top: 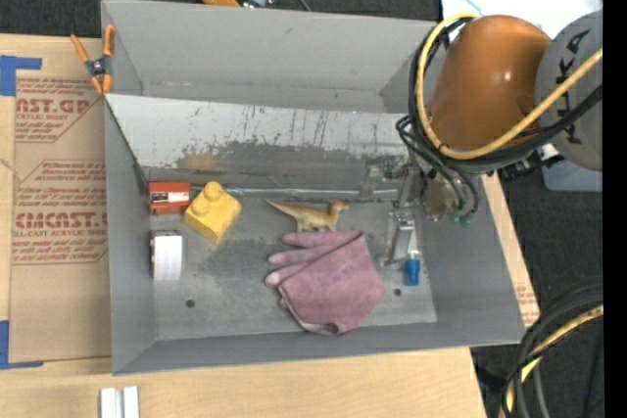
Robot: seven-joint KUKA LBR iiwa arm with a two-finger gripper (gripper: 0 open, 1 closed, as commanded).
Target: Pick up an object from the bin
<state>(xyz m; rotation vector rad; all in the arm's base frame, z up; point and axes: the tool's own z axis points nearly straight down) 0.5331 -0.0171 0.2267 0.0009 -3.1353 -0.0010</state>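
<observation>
My gripper [398, 242] hangs low over the right part of the bin floor, beneath the arm's orange cover. A small blue and white object [411, 270] sits right beside its lower end; whether they touch I cannot tell. A pink glove [328, 281] lies crumpled just left of the gripper. Above the glove, a tan toy dinosaur [312, 213] lies on its side, a little left of the gripper.
On the left side of the bin lie a yellow toy brick [213, 210], a small orange and red box [168, 199] and a white roll [167, 256]. The arm comes in over the right wall of the bin.
</observation>
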